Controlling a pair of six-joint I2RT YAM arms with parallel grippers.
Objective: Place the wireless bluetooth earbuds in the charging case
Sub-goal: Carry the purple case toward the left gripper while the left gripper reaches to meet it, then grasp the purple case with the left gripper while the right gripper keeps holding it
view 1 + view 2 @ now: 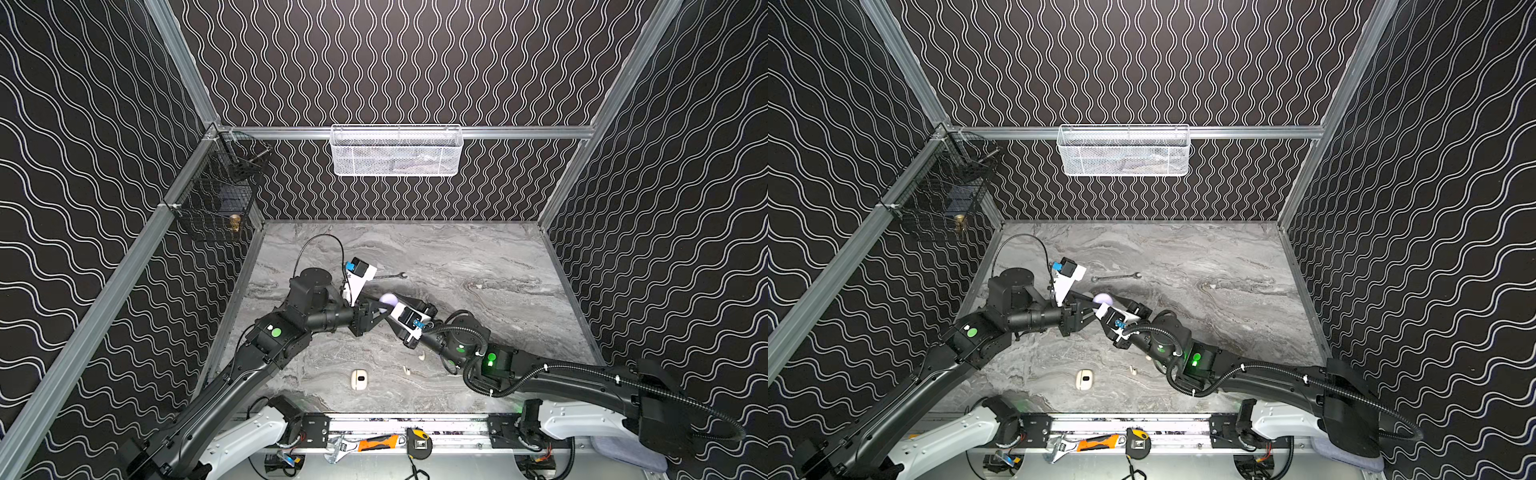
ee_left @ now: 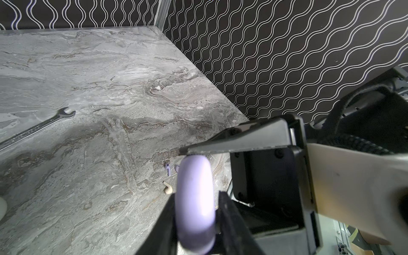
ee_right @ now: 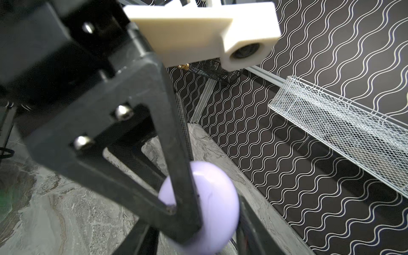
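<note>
- Left claw is clamped on the lavender case, one finger on each broad face, holding it off the tabletop.
- Right claw meets it from the right, its jaws partway apart and spanning the same case. One finger tip sits on the case's rim in the left wrist view, so I judge that it grips too.
- Case hangs left of the middle of the tabletop. No raised lid shows, so it looks shut.
- Progress, as I judge it, is early. The case is up and shared by both claws, and nothing shows inside it.
- Left to do: open the lid, pick up each earbud and seat it.
- Earbuds lie loose. A lavender earbud and a cream earbud sit on the tabletop below the case, and a second lavender one is half hidden behind it.
- In a top view a pale earbud lies near, just left of the right arm.
- Cream case lies by the near edge, well apart from the claws.
- Wrench lies just far of the claws, not touching them.
- Far and right parts of the tabletop are open for moving.
- Left arm's elbow sits close to the left wall, so there is little room that way.
- Lowering straight down risks landing on the earbuds below the case.
</note>
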